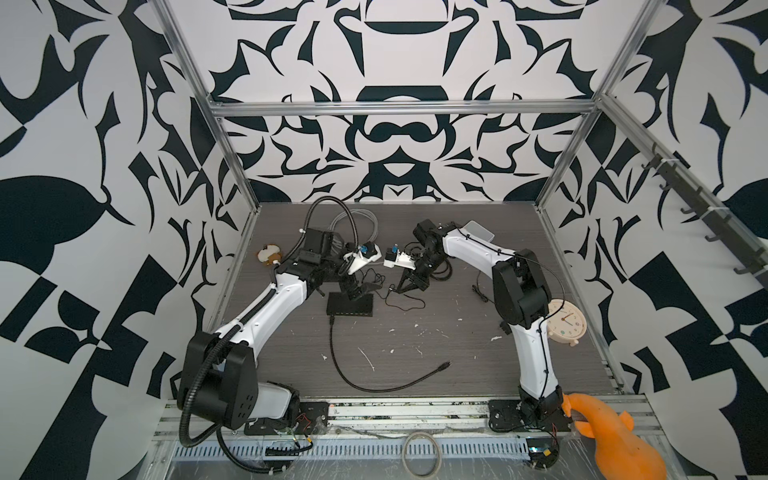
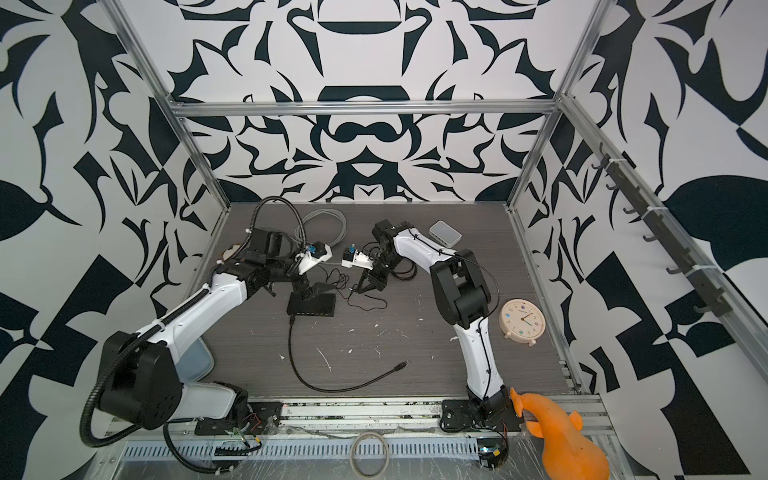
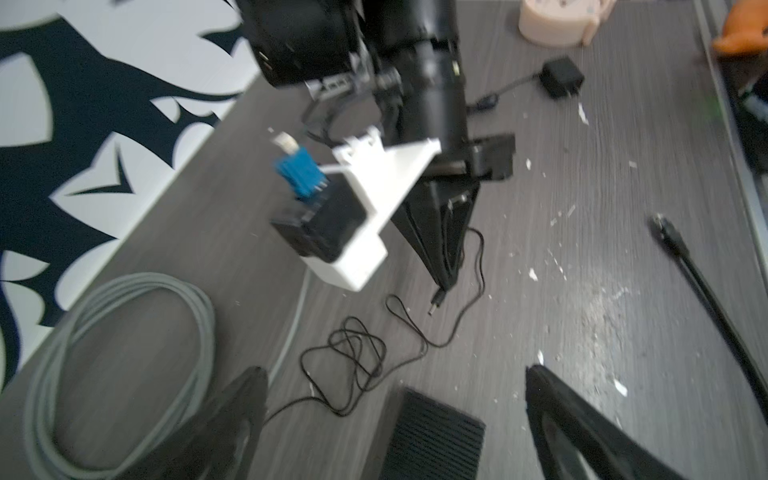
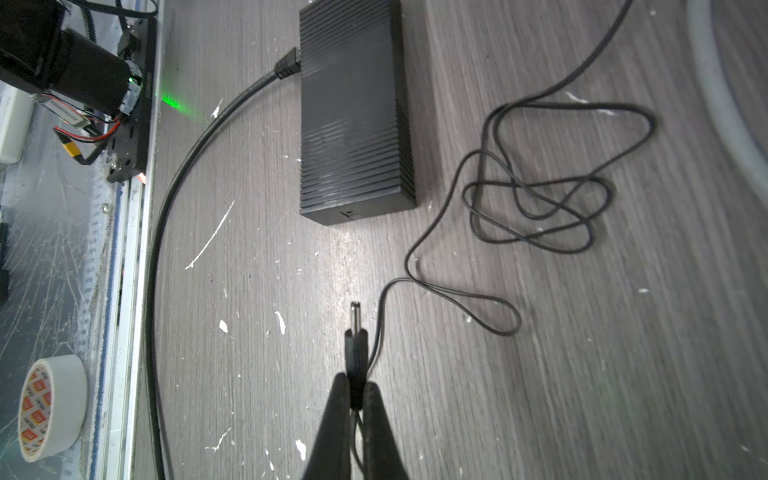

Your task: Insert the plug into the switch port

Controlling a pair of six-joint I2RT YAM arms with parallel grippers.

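Fingers (image 4: 334, 415) of the right end effector (image 4: 353, 380) are pressed together on the plug (image 4: 353, 332), whose metal tip projects forward. The switch (image 4: 353, 104) is laid flat on the worktop (image 4: 540, 374) straight ahead of that tip and apart from it, with the port (image 4: 348, 213) on its near end face. A thin cord (image 4: 540, 187) is looped beside it. The left end effector (image 3: 397, 374) is spread wide, and the switch is seen between its fingers.
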